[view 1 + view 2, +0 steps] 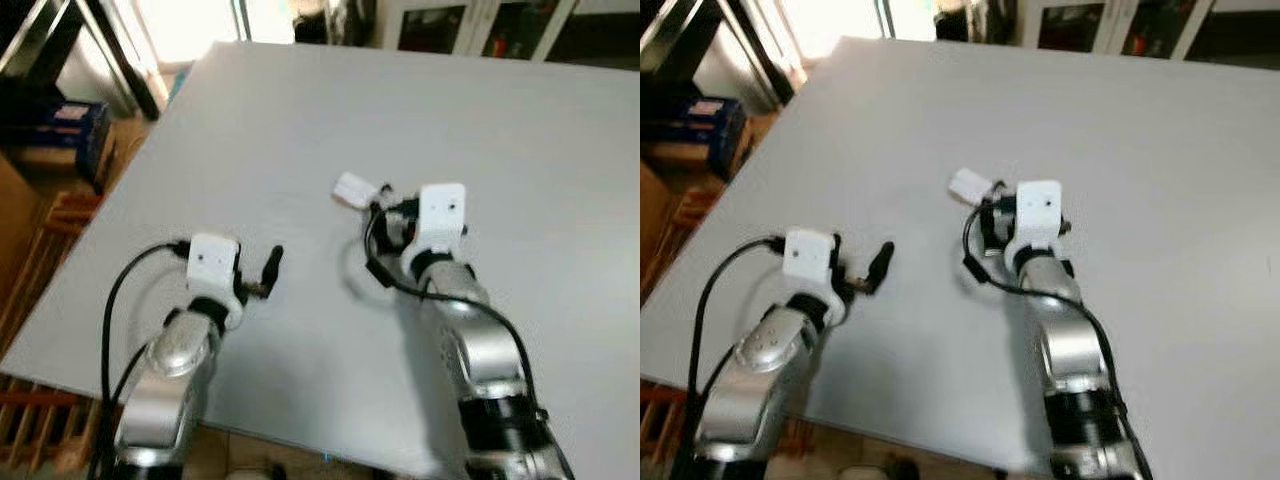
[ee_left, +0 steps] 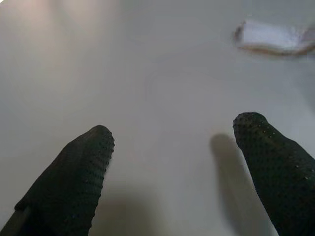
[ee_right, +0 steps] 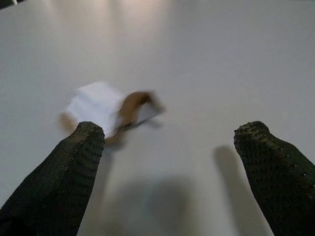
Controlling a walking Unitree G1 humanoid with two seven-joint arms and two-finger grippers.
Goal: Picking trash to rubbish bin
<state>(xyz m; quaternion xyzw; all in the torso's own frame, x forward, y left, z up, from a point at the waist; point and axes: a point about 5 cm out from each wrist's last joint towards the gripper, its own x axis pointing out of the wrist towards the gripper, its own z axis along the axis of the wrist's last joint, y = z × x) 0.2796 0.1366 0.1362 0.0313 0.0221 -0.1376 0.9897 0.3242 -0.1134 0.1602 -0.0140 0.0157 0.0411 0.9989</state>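
- Presently, item one: crumpled white paper scrap with a brown patch [image 3: 106, 109], the trash of the task, lying flat on the pale grey matte tabletop [image 1: 300, 120], just ahead of the right arm.
- Item two: right gripper [image 3: 170, 167], two long black dimpled fingers spread wide apart with nothing between them, held low over the table. In the right wrist view one finger [image 3: 64, 172] sits just beside the scrap's near edge; the other stands well apart over bare surface.
- Item three: left gripper [image 2: 174, 172], fingers likewise parted and empty, resting low over the table well to the left of the scrap, which shows far off in its wrist view.
- Item four: wooden slatted furniture [image 1: 40, 250] and a blue box [image 1: 75, 125] on the floor beyond the table's left edge; dark glazed cabinets [image 1: 470, 25] at the back. No rubbish bin can be made out.
- Step in hand, by judgement: the approach to the pick, grasp not yet made.
- Handling note, by judgement: the scrap lies off-centre toward one finger, so shift the right gripper sideways until both fingers bracket it, then lower to the tabletop before closing; thin, light paper may slide or flatten away from a one-sided pinch.
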